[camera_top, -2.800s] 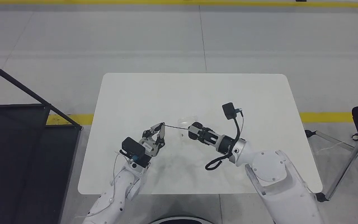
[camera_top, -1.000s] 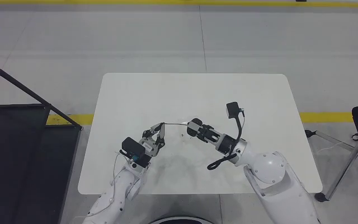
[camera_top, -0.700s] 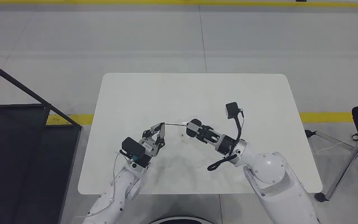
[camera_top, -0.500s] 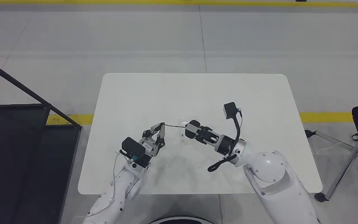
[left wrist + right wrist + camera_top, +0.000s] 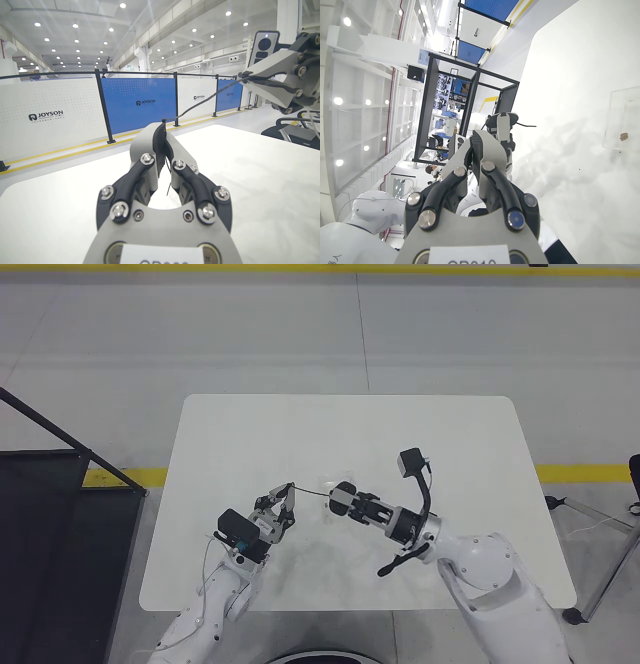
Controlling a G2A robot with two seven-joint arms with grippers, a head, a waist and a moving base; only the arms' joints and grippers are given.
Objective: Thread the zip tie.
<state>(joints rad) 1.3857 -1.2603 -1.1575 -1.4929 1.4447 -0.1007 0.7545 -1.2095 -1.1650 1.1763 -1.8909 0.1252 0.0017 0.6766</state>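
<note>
**A:** Top view, what's held?
**B:** Thin black plastic zip tie (image 5: 310,491), strung above the white rounded table (image 5: 450,434), left of centre. Left gripper (image 5: 288,487) clenched on its left end. Right gripper (image 5: 332,496) clenched on its right end. Tips near each other, not touching.

**A:** Left wrist view?
**B:** Left gripper (image 5: 162,130) pinched tight on the zip tie (image 5: 200,105). A small black end sits just proud of the pads, and a short tail hangs out below, between the fingers. The strap curves up and away to the right gripper (image 5: 246,76), nipped at its very tips.

**A:** Right wrist view?
**B:** Right gripper (image 5: 476,141) pads pressed together; the strap between them is too thin to make out. Left gripper (image 5: 503,122) is beyond it, with a black stub of zip tie (image 5: 526,125) poking out. A clear square sheet (image 5: 621,117) lies flat on the table (image 5: 570,75), apart from both grippers, with a small brown fleck on it
</note>
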